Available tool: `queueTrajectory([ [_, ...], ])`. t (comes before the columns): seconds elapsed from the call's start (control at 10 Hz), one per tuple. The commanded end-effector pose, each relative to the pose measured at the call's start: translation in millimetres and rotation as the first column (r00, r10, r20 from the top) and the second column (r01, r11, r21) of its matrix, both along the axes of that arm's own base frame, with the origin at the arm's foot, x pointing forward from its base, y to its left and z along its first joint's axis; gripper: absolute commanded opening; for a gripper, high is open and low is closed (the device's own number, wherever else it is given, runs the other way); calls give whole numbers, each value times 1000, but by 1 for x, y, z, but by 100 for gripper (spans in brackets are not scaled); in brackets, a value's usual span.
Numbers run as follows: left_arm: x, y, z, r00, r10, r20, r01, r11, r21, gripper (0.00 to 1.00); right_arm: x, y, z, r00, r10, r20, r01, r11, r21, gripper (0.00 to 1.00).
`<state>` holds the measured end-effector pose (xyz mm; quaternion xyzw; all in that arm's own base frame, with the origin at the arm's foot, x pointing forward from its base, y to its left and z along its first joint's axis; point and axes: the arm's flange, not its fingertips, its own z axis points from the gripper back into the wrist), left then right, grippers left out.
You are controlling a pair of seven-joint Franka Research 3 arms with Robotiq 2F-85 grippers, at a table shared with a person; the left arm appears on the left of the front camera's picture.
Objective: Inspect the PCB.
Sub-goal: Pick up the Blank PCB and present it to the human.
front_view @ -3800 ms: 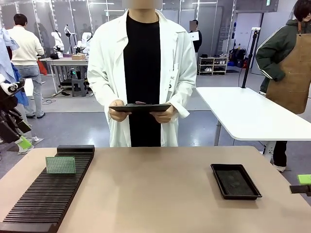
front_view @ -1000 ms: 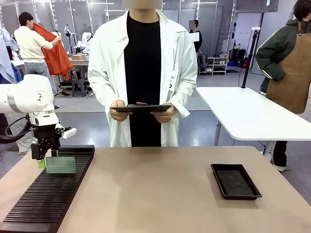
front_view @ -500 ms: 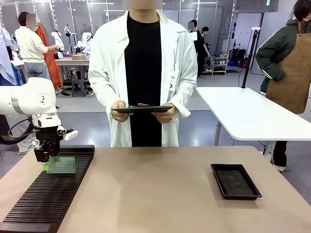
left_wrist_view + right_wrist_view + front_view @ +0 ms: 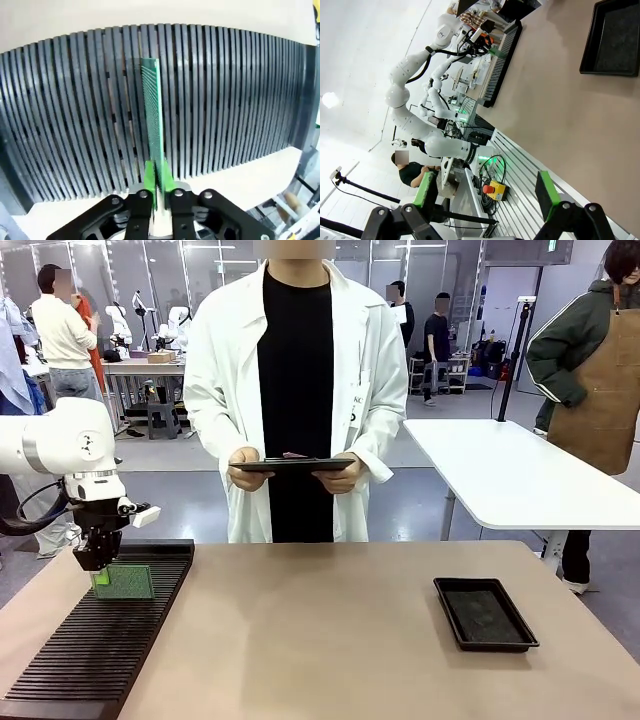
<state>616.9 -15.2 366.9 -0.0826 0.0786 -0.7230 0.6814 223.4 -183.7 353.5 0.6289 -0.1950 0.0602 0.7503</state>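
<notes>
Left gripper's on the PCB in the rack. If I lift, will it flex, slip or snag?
The PCB looks thin yet straight edge-on, so probably stiff and light. The left gripper pinches one end only, so it may swing. It stands in a slot of the rack; lift straight to avoid snagging.

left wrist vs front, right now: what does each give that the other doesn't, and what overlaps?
Left wrist: the PCB edge-on, upright among the slots of the black slotted rack, with the left pincer closed on its near edge and green pads on both faces.
Front: the board's speckled face, the person holding a dark tablet, and a black tray on the right of the table.
Both: the PCB, the left pincer gripping it, and the rack.
</notes>
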Motion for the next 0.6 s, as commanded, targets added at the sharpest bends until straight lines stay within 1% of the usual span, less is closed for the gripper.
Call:
queueTrajectory([
  [0.0,1,1,0,1000,13,-22,-12,1000,20,0,2,1,0,1000,1,4,-1,1000,0,100],
  [0.1,0,2,2,1000,18,-17,-17,1000,22,0,2,1,0,1000,1,4,-1,1000,0,100],
  [0.2,-3,3,9,1000,31,4,-31,999,14,0,2,1,0,1000,1,4,-1,1000,0,100],
  [0.3,-9,7,26,993,94,70,-96,995,25,0,2,1,0,1000,1,4,-1,1000,0,100],
  [0.4,-22,13,51,985,127,118,-124,992,-31,0,2,1,0,1000,1,4,-1,1000,0,100],
  [0.5,-38,22,79,969,187,160,-185,982,-27,0,2,1,0,1000,1,4,-1,1000,0,100],
])
